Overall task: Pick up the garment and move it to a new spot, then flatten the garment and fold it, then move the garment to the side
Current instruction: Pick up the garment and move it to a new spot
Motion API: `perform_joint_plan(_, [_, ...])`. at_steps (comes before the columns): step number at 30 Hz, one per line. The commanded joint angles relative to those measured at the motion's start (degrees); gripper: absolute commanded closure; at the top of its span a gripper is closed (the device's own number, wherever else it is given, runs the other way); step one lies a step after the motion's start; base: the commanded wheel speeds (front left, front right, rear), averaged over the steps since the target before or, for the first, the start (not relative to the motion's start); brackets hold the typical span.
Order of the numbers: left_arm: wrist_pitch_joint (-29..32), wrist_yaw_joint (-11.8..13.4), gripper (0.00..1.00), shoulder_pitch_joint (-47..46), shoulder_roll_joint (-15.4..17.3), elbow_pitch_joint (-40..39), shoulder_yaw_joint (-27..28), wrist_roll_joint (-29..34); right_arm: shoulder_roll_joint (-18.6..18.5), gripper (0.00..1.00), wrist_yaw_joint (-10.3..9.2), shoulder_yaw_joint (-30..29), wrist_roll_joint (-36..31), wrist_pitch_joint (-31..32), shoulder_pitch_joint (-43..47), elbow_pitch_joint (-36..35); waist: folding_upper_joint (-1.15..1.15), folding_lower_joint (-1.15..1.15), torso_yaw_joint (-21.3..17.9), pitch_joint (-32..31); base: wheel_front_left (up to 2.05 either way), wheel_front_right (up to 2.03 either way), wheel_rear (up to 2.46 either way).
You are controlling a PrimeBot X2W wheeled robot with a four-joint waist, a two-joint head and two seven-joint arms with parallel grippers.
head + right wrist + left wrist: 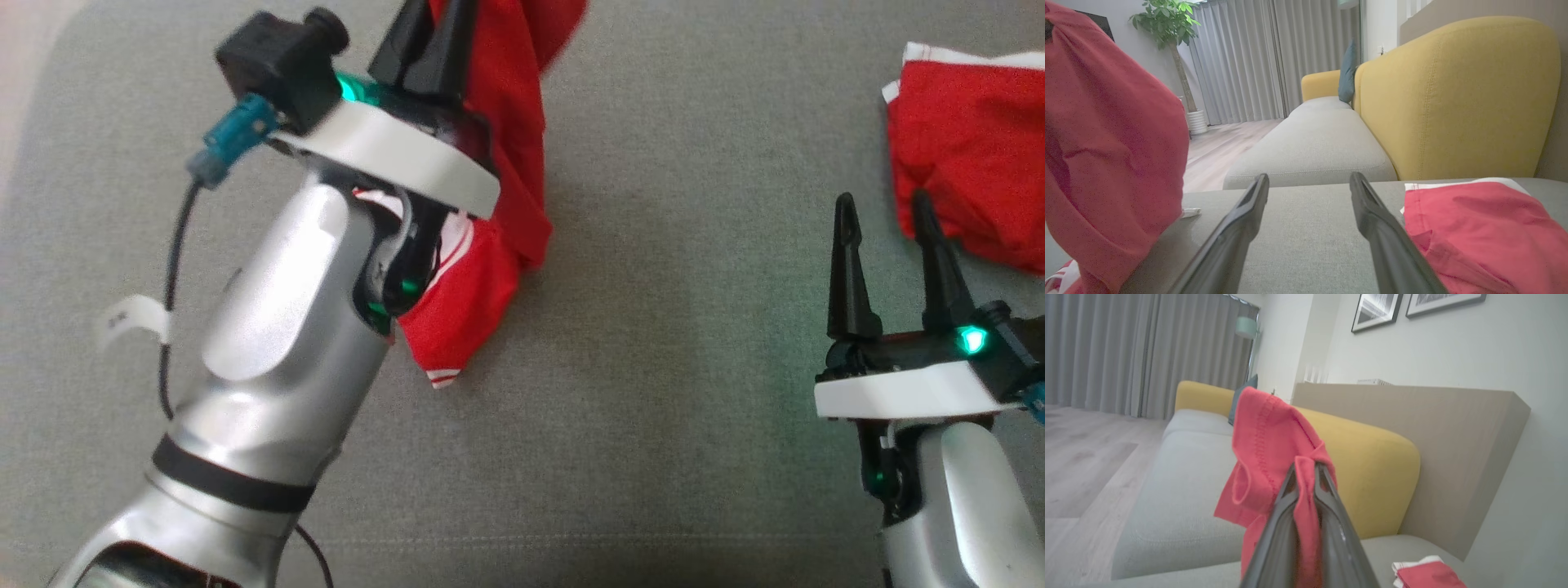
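Note:
My left gripper (pixel 435 24) is shut on the red garment (pixel 510 163), a red cloth with white trim that hangs from its fingers above the grey sofa seat (pixel 653 367), its lower end near the cushion. In the left wrist view the garment (pixel 1265 445) is bunched between the closed gripper (pixel 1305 468) and drapes over it. My right gripper (pixel 883 200) stands open low over the seat at the right, with nothing between its fingers. From the right wrist the open gripper (pixel 1309 177) points along the cushion, and the hanging garment (pixel 1106 143) is at the left.
A second red garment with white trim (pixel 971 155) lies on the seat just right of my right gripper, also seen as a red cloth (pixel 1474 220). The yellow backrest (pixel 1453 102) runs along the far side. Wooden floor (pixel 1081 465) lies beyond the sofa's edge.

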Motion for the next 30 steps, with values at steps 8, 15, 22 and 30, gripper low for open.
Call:
perform_joint_plan(8, [-0.2,1.0,0.0,2.1,0.2,11.3,-4.5,3.9,-0.1,0.0,0.22,1.8,0.9,-1.4,-2.6,-0.7,0.0,0.0,-2.1,2.9,0.0,0.0,0.0])
perform_joint_plan(15, [-0.5,-1.5,0.0,1.9,-0.6,12.8,-5.1,3.3,-0.1,0.0,0.22,1.1,0.9,-1.6,-3.1,0.3,0.0,0.0,-1.6,3.0,0.0,0.0,0.0])
perform_joint_plan(22, [-0.5,-2.1,0.0,3.5,-0.7,8.1,-3.1,3.3,-0.1,0.0,0.22,1.4,0.5,-1.7,-2.9,1.3,0.0,0.0,0.5,0.5,0.0,0.0,0.0])
perform_joint_plan(30, [-0.5,0.1,0.0,3.8,-0.8,2.6,-2.7,5.0,-0.1,0.0,0.22,2.6,1.0,-1.7,-2.6,1.9,0.0,0.0,-0.2,-2.8,0.0,0.0,0.0])
